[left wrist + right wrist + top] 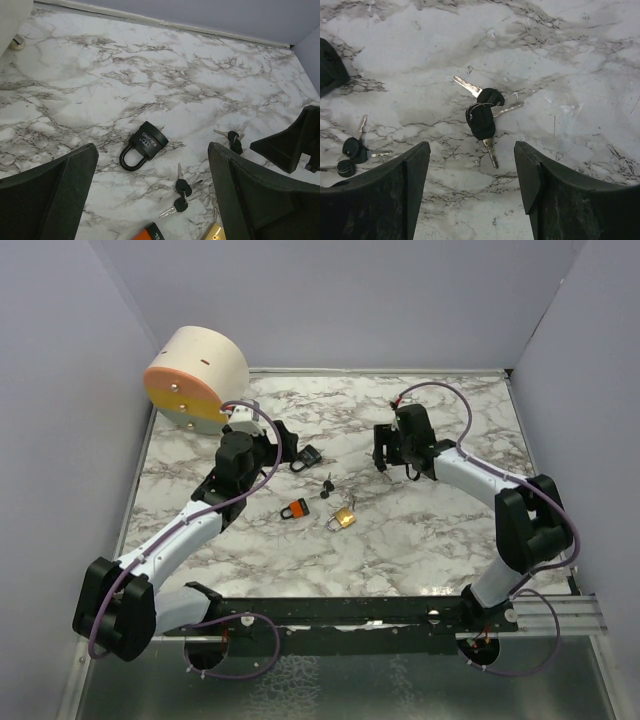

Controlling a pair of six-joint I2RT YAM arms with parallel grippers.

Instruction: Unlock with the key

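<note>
Plainly the right jaws stand apart over a bunch of black-headed keys (482, 117), which lies flat on the table (570, 60) just ahead, between the fingers and untouched (its blades fan out, the nearest pointing back toward the wrist). The left jaws, spread wide, face the black padlock (144, 145), which lies flat with its shackle toward them. The right arm is nearer this bunch.

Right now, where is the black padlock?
In the top view, the black padlock lies on the marble just right of the left end effector, up and slightly right of the orange padlock.
</note>
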